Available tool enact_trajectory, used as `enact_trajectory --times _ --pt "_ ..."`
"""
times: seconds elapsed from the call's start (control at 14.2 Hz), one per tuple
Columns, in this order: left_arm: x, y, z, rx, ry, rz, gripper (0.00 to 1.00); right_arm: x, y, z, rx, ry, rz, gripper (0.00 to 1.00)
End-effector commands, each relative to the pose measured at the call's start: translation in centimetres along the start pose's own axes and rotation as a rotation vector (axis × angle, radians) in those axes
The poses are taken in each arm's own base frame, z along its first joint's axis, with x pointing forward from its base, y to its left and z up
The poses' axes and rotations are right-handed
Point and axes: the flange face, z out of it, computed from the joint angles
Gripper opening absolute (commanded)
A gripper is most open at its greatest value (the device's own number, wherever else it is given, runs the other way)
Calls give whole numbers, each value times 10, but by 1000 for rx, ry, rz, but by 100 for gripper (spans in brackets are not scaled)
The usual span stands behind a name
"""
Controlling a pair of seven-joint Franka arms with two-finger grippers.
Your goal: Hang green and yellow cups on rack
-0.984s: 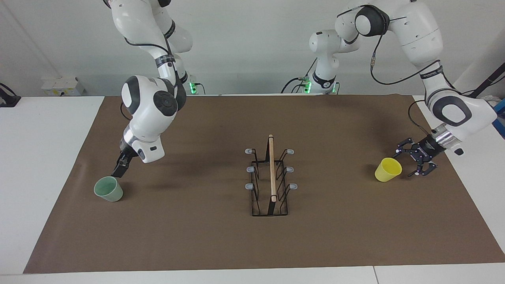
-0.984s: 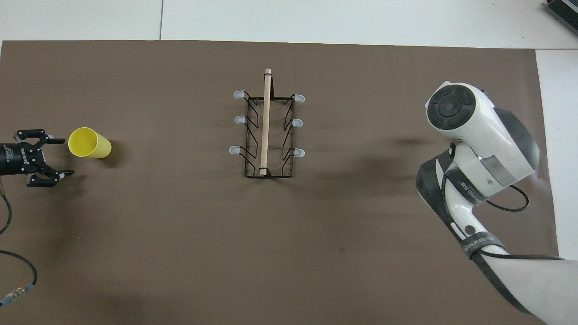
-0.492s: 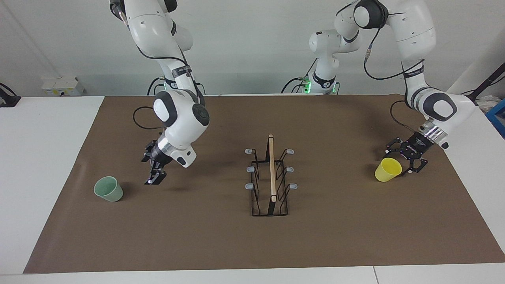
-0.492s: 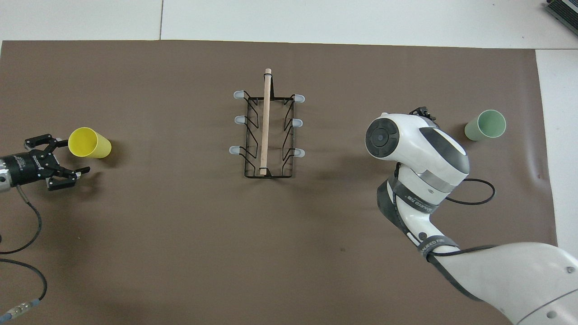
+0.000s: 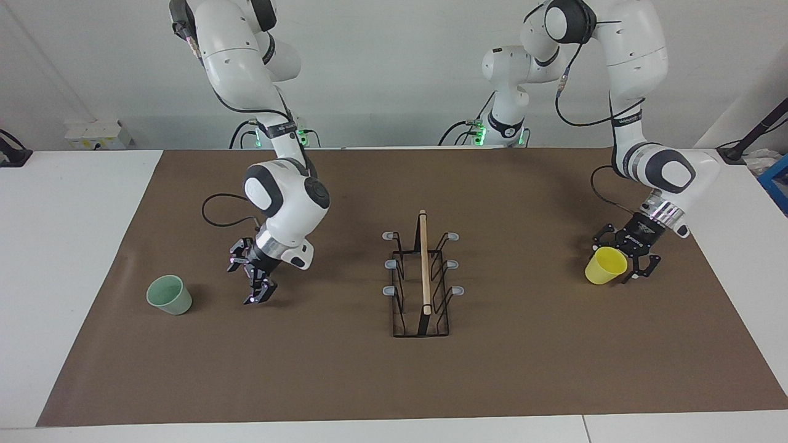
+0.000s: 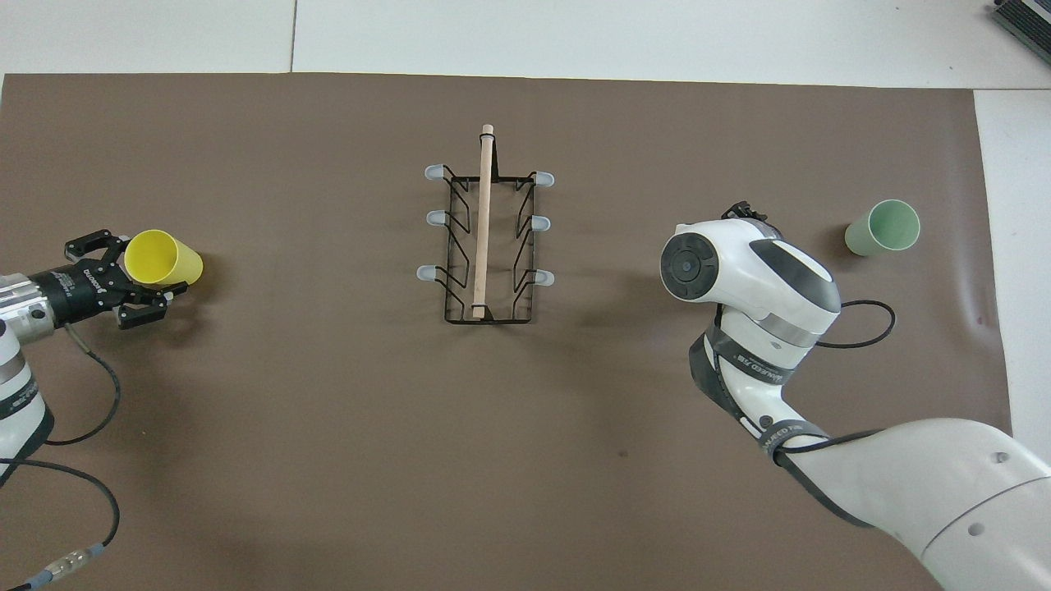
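Note:
The yellow cup (image 5: 602, 269) (image 6: 176, 264) stands mouth up on the brown mat toward the left arm's end of the table. My left gripper (image 5: 619, 258) (image 6: 146, 267) is low and open, one finger on each side of the cup's upper part; contact cannot be told. The pale green cup (image 5: 169, 295) (image 6: 883, 228) stands alone toward the right arm's end. My right gripper (image 5: 250, 284) hangs open and empty just above the mat, between the green cup and the rack (image 5: 423, 277) (image 6: 484, 238). The rack's prongs are bare. In the overhead view the right arm hides its gripper.
The brown mat (image 5: 523, 369) covers most of the white table (image 5: 61, 246), which shows at both ends and along the edge farthest from the robots. The right arm's cable (image 5: 215, 209) loops beside its wrist.
The right gripper swung away from the green cup toward the rack and lowered a lot. The left gripper slid in from beside the yellow cup until its fingers straddle it. Neither cup moved.

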Motion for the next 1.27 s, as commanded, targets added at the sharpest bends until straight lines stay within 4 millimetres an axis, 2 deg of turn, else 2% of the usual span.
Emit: enact_trajectory --times 0.0,0.21,0.35,0.42,0.49,0.56,0.63,0.7,0.77,0.98,1.2 --pt "-6 -11 6 -32 2 -8 100 0 -2 5 -10 -9 -36 100" --pt "-12 -15 14 -23 3 4 100 -14 -10 22 7 1 -14 100" --pt "-24 -20 28 -29 20 24 100 -9 -8 25 4 7 -19 100" --pt "-27 -22 32 -37 32 31 95 -9 -8 28 6 2 -21 100" --pt "-32 -20 33 -48 35 39 51 -8 -4 22 -6 -34 -46 100" --pt "-36 -19 30 -55 32 49 9 -12 -6 24 3 -46 -48 100" --pt "-41 -16 28 -62 27 55 0 -14 -9 32 12 -39 -38 100" --pt "-49 -12 27 -68 22 72 0 -24 -15 42 26 -43 -26 100" --pt "-58 -10 26 -74 15 88 0 -22 -14 39 24 -48 -25 100" --pt "-92 2 9 -145 24 160 0 -32 -22 51 15 -162 156 100" --pt "-145 -1 -6 -169 111 367 0 -29 -28 67 14 -298 157 100"
